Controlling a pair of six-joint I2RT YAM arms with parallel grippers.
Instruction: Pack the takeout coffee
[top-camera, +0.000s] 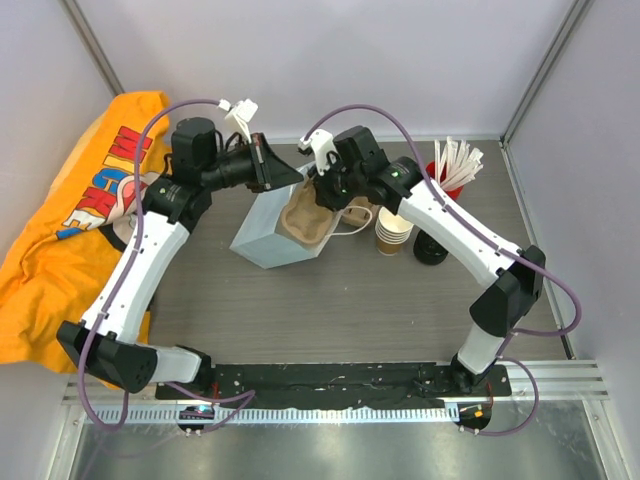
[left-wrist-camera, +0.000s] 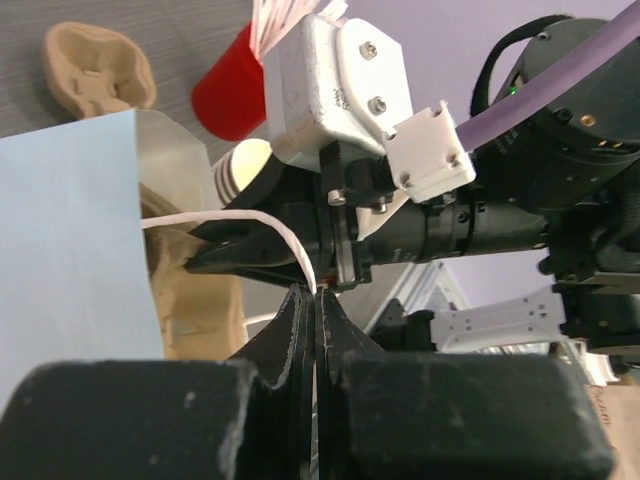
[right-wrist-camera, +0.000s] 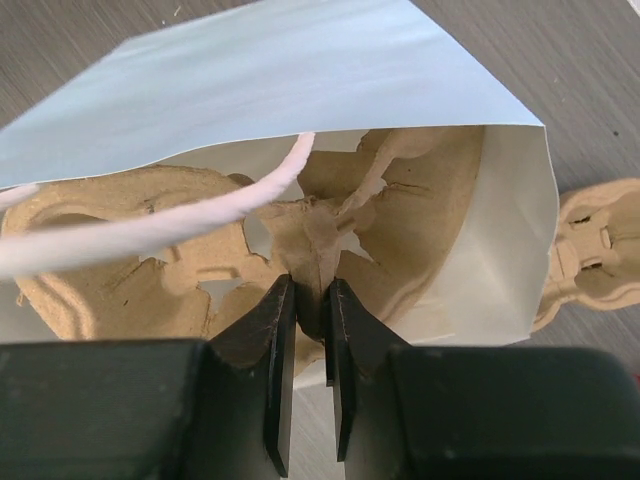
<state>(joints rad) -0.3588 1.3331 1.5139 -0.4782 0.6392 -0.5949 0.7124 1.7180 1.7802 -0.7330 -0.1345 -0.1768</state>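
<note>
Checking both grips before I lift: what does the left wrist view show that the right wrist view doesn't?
Only left wrist: the left hand pinching the white handle, and a red cup. Only right wrist: the right hand clamped on the centre ridge of the cup carrier. Both: the blue bag, its handle, and a spare carrier outside it.

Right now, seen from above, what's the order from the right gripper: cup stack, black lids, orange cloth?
1. Cup stack, just right of the right gripper.
2. Black lids, farther right.
3. Orange cloth, far left.
</note>
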